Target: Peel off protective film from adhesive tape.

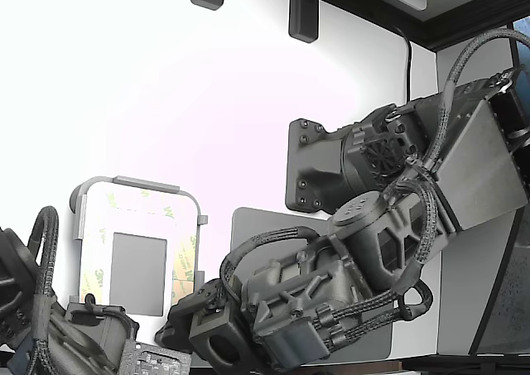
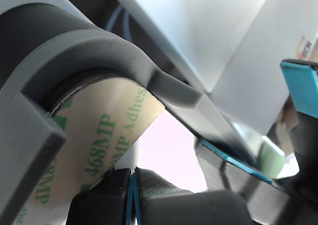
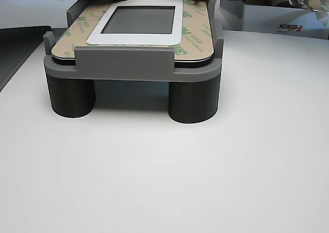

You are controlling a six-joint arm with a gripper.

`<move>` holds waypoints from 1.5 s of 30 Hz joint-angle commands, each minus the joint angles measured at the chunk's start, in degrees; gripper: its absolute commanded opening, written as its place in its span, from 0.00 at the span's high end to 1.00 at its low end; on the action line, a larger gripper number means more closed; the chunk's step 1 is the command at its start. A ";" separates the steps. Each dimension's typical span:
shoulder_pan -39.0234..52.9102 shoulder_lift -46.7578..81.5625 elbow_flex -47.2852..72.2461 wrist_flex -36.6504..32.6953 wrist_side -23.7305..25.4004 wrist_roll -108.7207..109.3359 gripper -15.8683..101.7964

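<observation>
The adhesive tape (image 1: 141, 201) frames a grey rectangle (image 1: 137, 273) on the white plate (image 3: 133, 36), which sits in a grey fixture (image 3: 128, 71). Its protective film (image 2: 94, 145) is pale yellow with green "468MP" print and lies under the fixture's rounded corner rim (image 2: 114, 51). My gripper (image 1: 175, 329) sits at the plate's near right corner in the exterior view. In the wrist view the gripper (image 2: 133, 190) has its dark jaws meeting at a thin blue seam, and a pale sliver of the film's edge runs into that seam. The strip (image 3: 77, 30) lies mostly flat.
A second dark arm (image 1: 50, 309) reaches in at the plate's other near corner. A large grey rounded mat (image 1: 252, 226) lies under my arm. A white box (image 3: 288, 19) holding loose strips stands behind the fixture. Black brackets (image 1: 303, 11) hang above.
</observation>
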 commanded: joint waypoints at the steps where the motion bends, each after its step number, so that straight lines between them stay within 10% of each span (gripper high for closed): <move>1: -0.35 1.23 -1.23 -0.88 -0.09 0.00 0.96; 45: -0.09 4.48 2.11 -0.79 0.00 -0.88 0.96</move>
